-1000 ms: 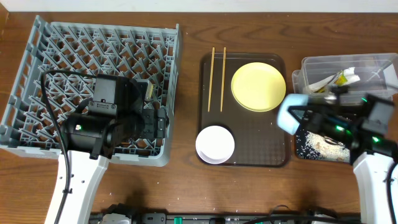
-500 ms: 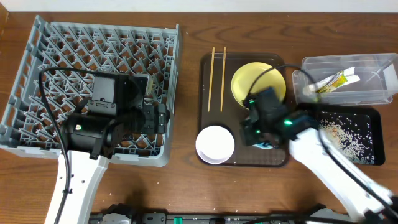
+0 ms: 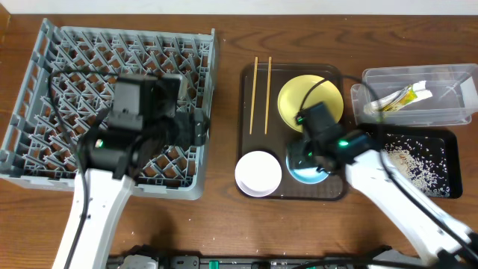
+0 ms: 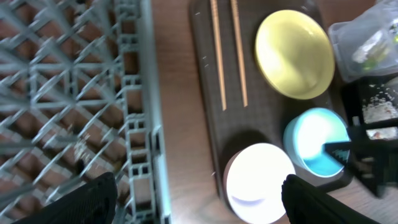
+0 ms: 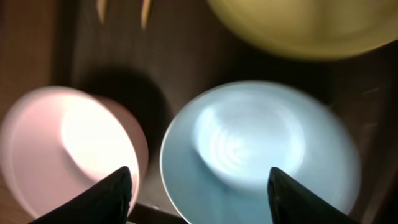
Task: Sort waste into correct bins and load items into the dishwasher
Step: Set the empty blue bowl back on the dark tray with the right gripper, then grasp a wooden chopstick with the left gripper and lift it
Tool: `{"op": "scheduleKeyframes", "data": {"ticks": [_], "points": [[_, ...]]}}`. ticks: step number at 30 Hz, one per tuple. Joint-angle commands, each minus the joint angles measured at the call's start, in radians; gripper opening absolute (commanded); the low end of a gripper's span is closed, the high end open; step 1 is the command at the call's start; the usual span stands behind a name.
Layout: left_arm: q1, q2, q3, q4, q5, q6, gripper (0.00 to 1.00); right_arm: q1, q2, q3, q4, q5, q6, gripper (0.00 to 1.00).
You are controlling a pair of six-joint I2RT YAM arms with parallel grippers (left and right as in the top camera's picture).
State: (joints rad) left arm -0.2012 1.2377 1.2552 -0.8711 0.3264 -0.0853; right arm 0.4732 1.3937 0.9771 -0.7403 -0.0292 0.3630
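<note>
left gripper (image 4: 198,183): jaws spread, at dish rack (image 4: 146,124) 3 o'clock edge | right gripper (image 5: 199,171): jaws spread above light-blue bowl (image 5: 258,149) | white bowl (image 3: 258,173) at its 9 o'clock, yellow plate (image 3: 310,103) at 12

left arm (image 3: 89,217) up from desk (image 3: 228,112) front edge, left gripper (image 4: 199,205) jaws wide, right arm (image 3: 388,187) slanting from front-right corner, right gripper (image 5: 200,199) jaws apart

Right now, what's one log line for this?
right fingers: open over light-blue bowl | bowl: on brown tray | left fingers: open over rack
</note>
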Motion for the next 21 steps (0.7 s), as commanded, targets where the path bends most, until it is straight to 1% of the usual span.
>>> {"op": "scheduleKeyframes", "data": {"ticks": [1, 4, 6, 10, 16, 19, 21], "points": [[-0.048, 0.097, 0.093, 0.01, 0.017, -0.009, 0.86, -0.095, -0.099, 0.063, 0.003, -0.007, 0.003, 0.69], [-0.111, 0.208, 0.163, 0.033, -0.057, -0.008, 0.86, -0.21, -0.159, 0.077, 0.006, -0.082, 0.041, 0.65], [-0.152, 0.273, 0.187, 0.077, -0.098, -0.008, 0.86, -0.283, -0.184, 0.077, 0.008, -0.149, 0.056, 0.65], [-0.222, 0.404, 0.19, 0.237, -0.166, -0.008, 0.75, -0.392, -0.192, 0.075, -0.014, -0.266, 0.055, 0.67], [-0.263, 0.601, 0.19, 0.442, -0.189, -0.008, 0.67, -0.413, -0.191, 0.074, -0.094, -0.274, 0.04, 0.67], [-0.263, 0.689, 0.19, 0.503, -0.189, -0.009, 0.64, -0.413, -0.191, 0.074, -0.111, -0.274, 0.04, 0.64], [-0.263, 0.741, 0.19, 0.532, -0.189, -0.009, 0.6, -0.413, -0.191, 0.074, -0.117, -0.274, 0.04, 0.63]]}}
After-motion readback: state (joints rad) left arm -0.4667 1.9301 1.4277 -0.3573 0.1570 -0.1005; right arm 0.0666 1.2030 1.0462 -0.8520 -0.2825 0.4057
